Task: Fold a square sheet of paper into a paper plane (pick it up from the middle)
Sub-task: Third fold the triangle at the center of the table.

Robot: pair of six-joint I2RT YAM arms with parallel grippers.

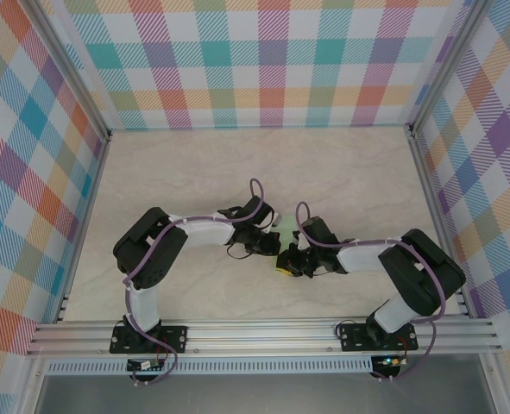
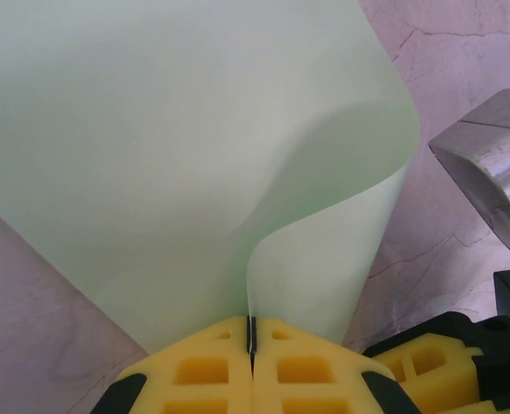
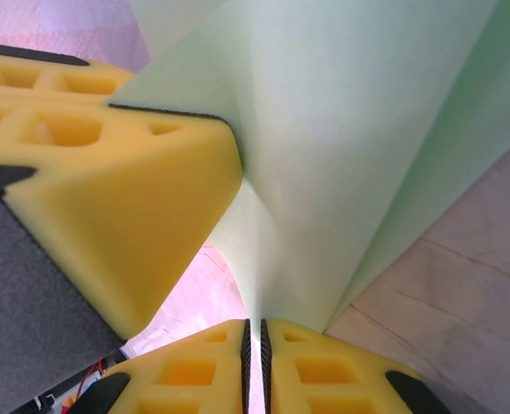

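Green paper [image 2: 151,155] in the closed left hand

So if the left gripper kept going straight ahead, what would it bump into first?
The paper. The left gripper is shut on its edge, and the paper curls up right in front of it. Past that it would probably meet the table, though depth is hard to judge.
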